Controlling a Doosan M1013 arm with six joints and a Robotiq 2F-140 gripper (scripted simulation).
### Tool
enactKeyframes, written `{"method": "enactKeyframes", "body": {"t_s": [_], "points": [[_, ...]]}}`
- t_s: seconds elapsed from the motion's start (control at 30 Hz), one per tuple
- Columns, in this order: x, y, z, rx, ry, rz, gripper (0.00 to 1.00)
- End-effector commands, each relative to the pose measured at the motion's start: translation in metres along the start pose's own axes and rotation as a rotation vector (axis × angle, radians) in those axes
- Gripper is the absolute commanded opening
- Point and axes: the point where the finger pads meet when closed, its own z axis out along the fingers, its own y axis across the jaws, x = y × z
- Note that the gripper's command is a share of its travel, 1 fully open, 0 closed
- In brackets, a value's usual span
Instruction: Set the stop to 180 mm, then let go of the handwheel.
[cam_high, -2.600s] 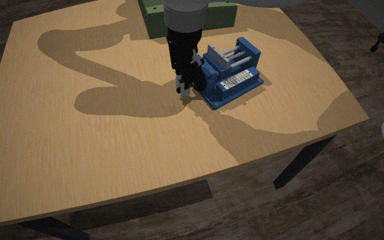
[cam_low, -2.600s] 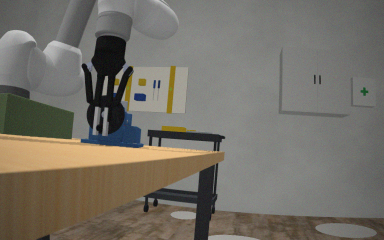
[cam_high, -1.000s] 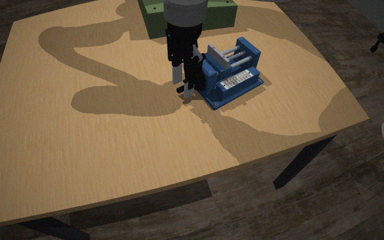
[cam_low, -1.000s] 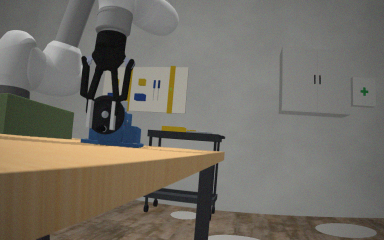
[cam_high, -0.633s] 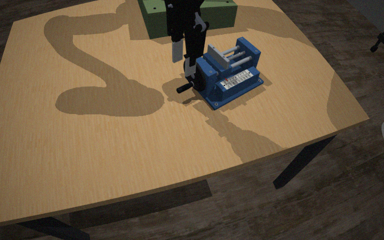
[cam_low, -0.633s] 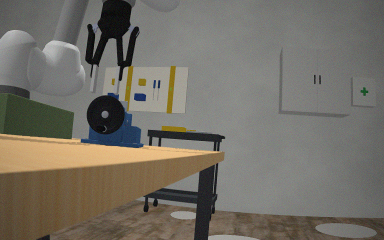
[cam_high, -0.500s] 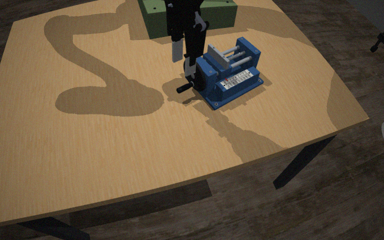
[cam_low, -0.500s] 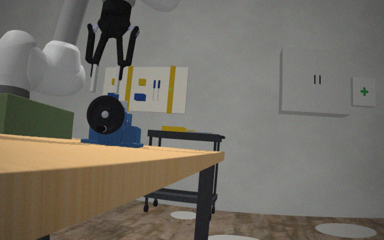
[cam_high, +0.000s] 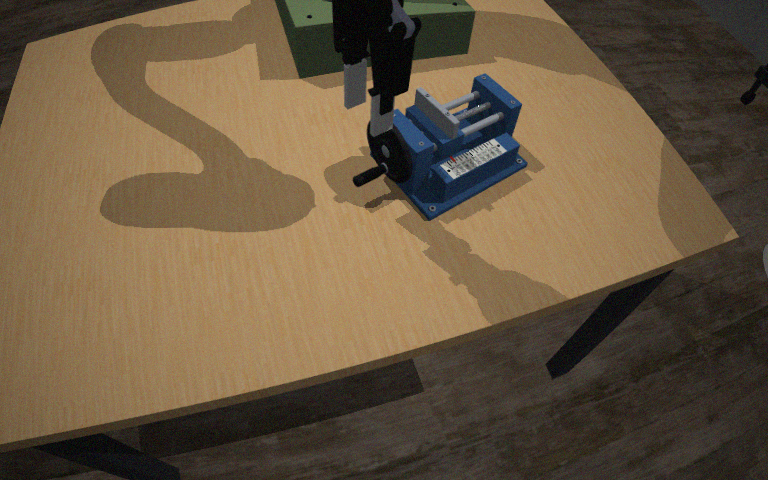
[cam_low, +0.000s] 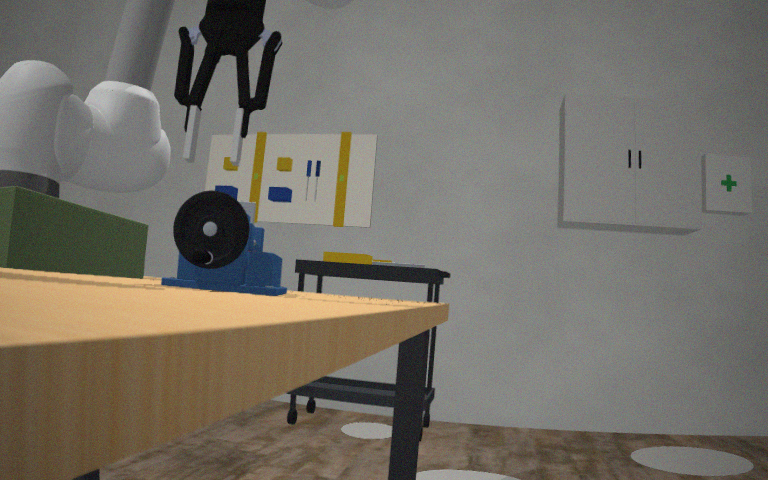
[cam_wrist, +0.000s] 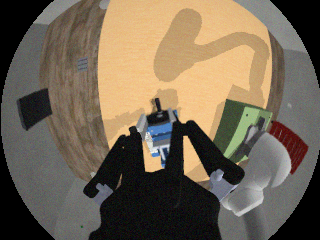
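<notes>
The gripper (cam_high: 368, 120) (cam_low: 212, 161) (cam_wrist: 157, 116) is seen above the handwheel (cam_high: 400, 151) (cam_low: 191, 229) (cam_wrist: 159, 118), with its fingers parted and nothing held between them. In the exterior view a gap is seen between the fingertips and the top of the wheel. The wheel is mounted on the end of the blue vise-like base (cam_high: 428, 189) (cam_low: 262, 270) (cam_wrist: 161, 128), which is placed on the table (cam_high: 237, 316) (cam_low: 215, 362) (cam_wrist: 135, 60). Its crank knob (cam_high: 367, 176) (cam_low: 199, 257) (cam_wrist: 157, 104) is pointed outward and is touched by no finger. The stop (cam_high: 437, 113) (cam_wrist: 160, 143) is standing on its rods, nearer to the wheel end. On the scale (cam_high: 474, 157) a red mark is seen near the wheel end, but the numbers are too small to be read, so it cannot be told if 180 mm is reached.

The wheel appears to be already released. If the stop is not at its value, the task may be left wrong, because no hold is kept for correction. If the arm is lowered or moved sideways, the rim or the knob could be knocked by a fingertip, and the setting could be turned away. A straight lift would be safer.

No container is seen on the table; on the cart (cam_low: 370, 270) behind, a yellow thing (cam_low: 347, 258) is laid on the top shelf.
</notes>
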Motion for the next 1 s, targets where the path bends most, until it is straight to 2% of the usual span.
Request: {"method": "enactKeyframes", "body": {"t_s": [0.0,0.17,0.37,0.47,0.97], "points": [[0.0,0.0,-0.003,0.0,0.0,0.0,0.33],[-0.012,-0.007,-0.003,0.0,0.0,0.0,0.33],[-0.077,-0.049,-0.003,0.0,0.0,0.0,0.33],[-0.095,-0.061,-0.003,0.0,0.0,0.0,0.33],[-0.097,-0.062,-0.003,0.0,0.0,0.0,0.33]]}}
